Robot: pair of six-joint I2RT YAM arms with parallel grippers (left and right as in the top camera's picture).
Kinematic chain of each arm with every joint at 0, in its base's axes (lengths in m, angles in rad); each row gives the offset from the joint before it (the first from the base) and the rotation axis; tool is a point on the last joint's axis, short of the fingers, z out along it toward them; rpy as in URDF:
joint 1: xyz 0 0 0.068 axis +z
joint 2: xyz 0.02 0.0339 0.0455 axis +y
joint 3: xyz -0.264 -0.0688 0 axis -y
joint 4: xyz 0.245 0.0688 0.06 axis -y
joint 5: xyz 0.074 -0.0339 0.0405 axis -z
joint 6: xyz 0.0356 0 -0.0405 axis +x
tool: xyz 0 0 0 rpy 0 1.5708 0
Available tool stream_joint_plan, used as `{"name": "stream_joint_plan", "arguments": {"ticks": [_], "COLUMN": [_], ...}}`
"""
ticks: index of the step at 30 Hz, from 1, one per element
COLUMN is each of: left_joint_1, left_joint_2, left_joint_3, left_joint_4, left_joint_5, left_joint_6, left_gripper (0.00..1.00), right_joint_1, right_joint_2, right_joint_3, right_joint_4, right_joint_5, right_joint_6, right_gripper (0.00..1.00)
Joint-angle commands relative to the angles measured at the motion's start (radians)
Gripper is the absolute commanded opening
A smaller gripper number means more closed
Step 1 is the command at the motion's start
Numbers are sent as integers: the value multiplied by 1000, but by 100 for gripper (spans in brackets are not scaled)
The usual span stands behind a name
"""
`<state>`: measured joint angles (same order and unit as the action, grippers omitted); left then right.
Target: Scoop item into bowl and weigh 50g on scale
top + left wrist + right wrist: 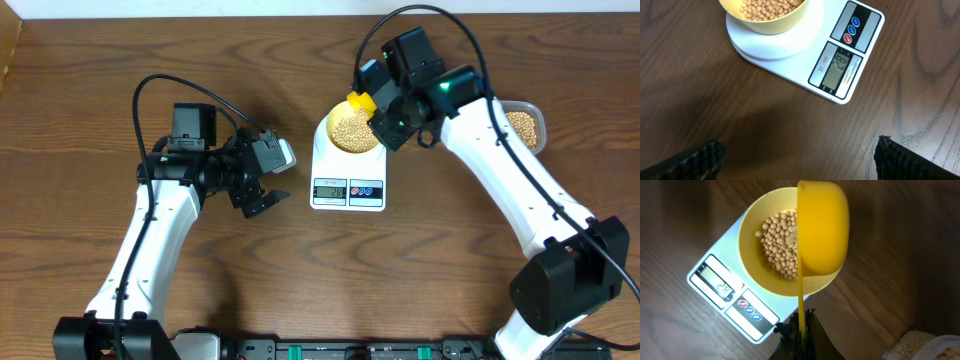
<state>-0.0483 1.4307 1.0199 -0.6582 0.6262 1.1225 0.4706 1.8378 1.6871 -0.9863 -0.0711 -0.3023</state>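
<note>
Right gripper (801,330) is clamped tight on the thin handle of the yellow scoop (822,230), jaws pinched together around it. That scoop hangs over the bowl (752,240), turned on its side, its cup covering the bowl's right half in the right wrist view. Beans (780,245) lie heaped in the bowl's middle, with bare yellow wall showing all round them. The bowl sits square on the round platform of the scale (735,295), and the scale lies flat on the wooden surface (715,100). Its display (839,70) reads 28, with two blue buttons and a red one just beside it.

Over on the other side, the left gripper (265,200) hovers well above the surface, jaws spread wide apart and holding nothing. It sits just left of the scale, not touching it, and its camera looks across at the display. From overhead, the tub (525,125) with more beans in it rests at the far right, partly hidden behind the right arm, well apart from the scale.
</note>
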Motion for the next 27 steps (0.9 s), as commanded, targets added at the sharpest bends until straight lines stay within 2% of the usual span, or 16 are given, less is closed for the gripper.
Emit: {"name": "stream_joint_plan", "arguments": {"ticks": [1,12,18,22,27], "left_joint_1": [3,3,3,3,3], "left_joint_2": [-13,-13,-13,-13,-13], "left_joint_3": [3,3,3,3,3], "left_joint_4": [-4,-4,-4,-4,-4], "left_joint_5": [16,16,16,16,16], "left_joint_6": [-9,-9,-9,-9,-9], "left_gripper": [98,98,98,98,98], "right_joint_1": [29,66,45,-5,-112], "right_joint_2": [-2,-2,-5,-21,-49], "right_joint_3": [19,18,20,42,123], "right_joint_4": [-1,12,64,40,-60], "right_joint_5": [71,147,148,130,-8], "right_joint_6": [-36,-58,134,272,320], "right_gripper": [1,1,1,1,1]}}
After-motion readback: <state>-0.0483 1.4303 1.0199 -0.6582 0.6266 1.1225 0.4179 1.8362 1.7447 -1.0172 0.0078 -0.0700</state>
